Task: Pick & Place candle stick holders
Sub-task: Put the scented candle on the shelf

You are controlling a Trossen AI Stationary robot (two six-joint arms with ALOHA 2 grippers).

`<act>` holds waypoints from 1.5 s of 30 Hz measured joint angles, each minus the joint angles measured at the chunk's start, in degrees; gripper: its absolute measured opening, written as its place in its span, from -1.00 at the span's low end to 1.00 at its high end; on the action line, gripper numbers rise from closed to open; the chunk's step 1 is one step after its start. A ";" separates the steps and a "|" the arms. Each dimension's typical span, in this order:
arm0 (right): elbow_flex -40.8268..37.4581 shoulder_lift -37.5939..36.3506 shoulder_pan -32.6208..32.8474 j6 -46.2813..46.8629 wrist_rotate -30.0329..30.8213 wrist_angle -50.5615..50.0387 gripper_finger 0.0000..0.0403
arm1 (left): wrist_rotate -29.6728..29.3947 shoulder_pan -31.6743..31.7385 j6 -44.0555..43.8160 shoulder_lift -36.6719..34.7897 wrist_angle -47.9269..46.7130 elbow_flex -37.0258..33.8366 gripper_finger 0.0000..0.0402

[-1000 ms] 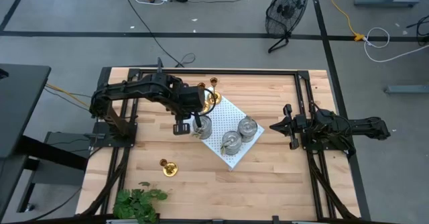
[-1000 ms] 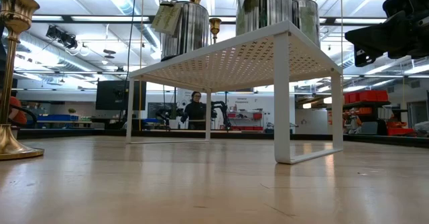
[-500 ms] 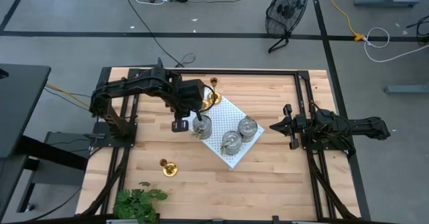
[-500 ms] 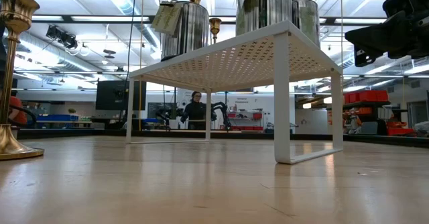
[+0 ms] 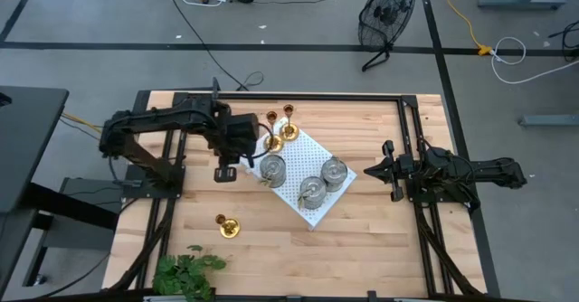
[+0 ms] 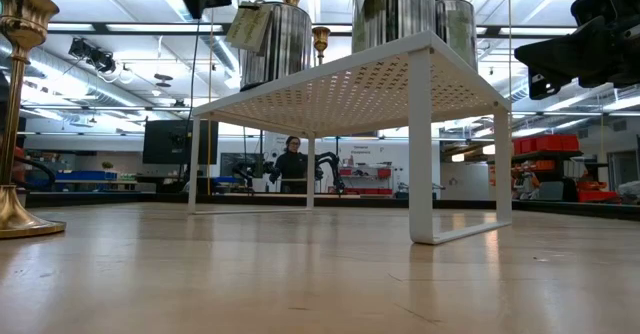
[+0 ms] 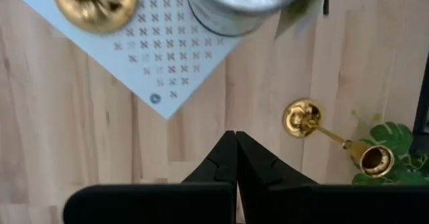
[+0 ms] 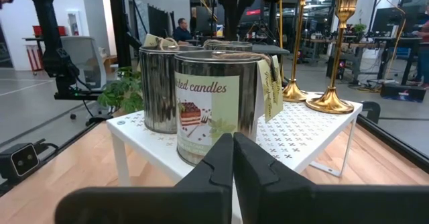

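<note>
Left gripper (image 5: 223, 173) hung over bare wood just left of white perforated square metal board (image 5: 318, 199), fingers (image 7: 228, 158) clenched tight together, nothing between. Seen from left wrist cam: board corner (image 7: 155, 90) ahead of the shut tips.

Right gripper (image 5: 371, 171) parked at right side of light wooden slatted table (image 5: 362, 239), well apart from board, pointing at it; fingers (image 8: 231, 158) pressed together, empty.

On board: three squat silver-grey cylindrical tins w/ paper tags. Left tin (image 5: 273, 168), middle tin (image 5: 312, 192), right tin (image 5: 335, 172), all upright. Right wrist cam showed nearest tin (image 8: 217, 106) w/ "candles" label, another tin (image 8: 158, 88) just beside it.

Two shiny brass candle stick holders w/ round bases and thin stems upright at far-left part of board: one (image 5: 271, 141), other (image 5: 289, 131), close together. Same pair in right wrist cam beyond the tins (image 8: 332, 98), (image 8: 293, 88).

Third brass holder (image 5: 228, 227) off board, on table at near left, near green leafy plant (image 5: 185, 273). High view and left wrist cam (image 7: 333, 138) read as upright on its base; low view showed a brass stem and base (image 6: 20, 114) upright at left edge.

Person (image 6: 291, 164) in dark top far back in room, beyond table.
</note>
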 joint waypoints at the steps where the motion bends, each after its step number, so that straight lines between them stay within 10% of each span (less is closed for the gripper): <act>1: 0.00 0.00 0.02 -0.01 0.00 0.00 -0.92 | 0.53 0.01 -0.38 -1.18 1.28 -1.94 -1.00; 25: 0.00 0.02 0.00 -0.02 -0.02 0.05 -0.92 | 3.24 -0.85 0.40 -14.21 35.29 -29.84 -1.00; 45: 0.00 0.02 0.01 -0.01 -0.02 0.01 -0.92 | 3.96 -0.81 -0.08 -14.30 53.46 -33.61 -1.00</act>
